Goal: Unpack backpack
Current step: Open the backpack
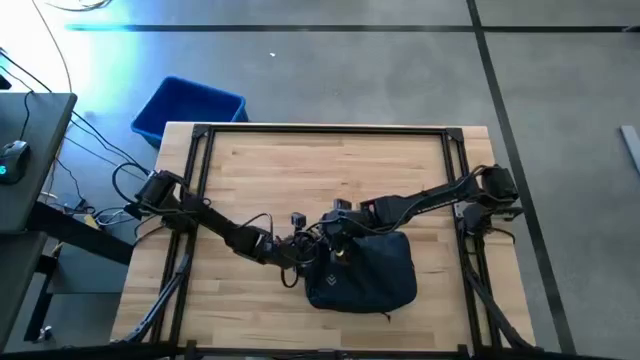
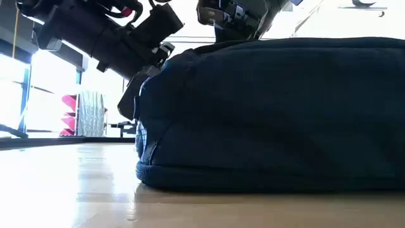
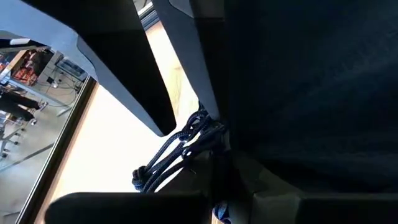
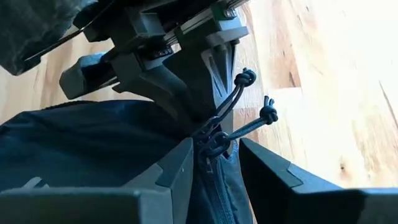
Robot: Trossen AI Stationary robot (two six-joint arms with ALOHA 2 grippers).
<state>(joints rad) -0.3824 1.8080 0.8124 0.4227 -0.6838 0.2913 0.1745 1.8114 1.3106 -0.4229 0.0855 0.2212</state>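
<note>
Backpack (image 1: 362,272) flat on bench (image 1: 300,170), near front edge, centre-right. Both hands at its top edge — left hand (image 1: 296,250) pinching fabric beside zipper cords (image 4: 239,102), right hand (image 4: 214,155) straddling zipper seam, fingers spread. Blue bin (image 1: 187,108) on floor behind bench.

The backpack (image 1: 362,270) and both arms crowd the table's (image 1: 300,170) near middle; its far half lies open.
</note>
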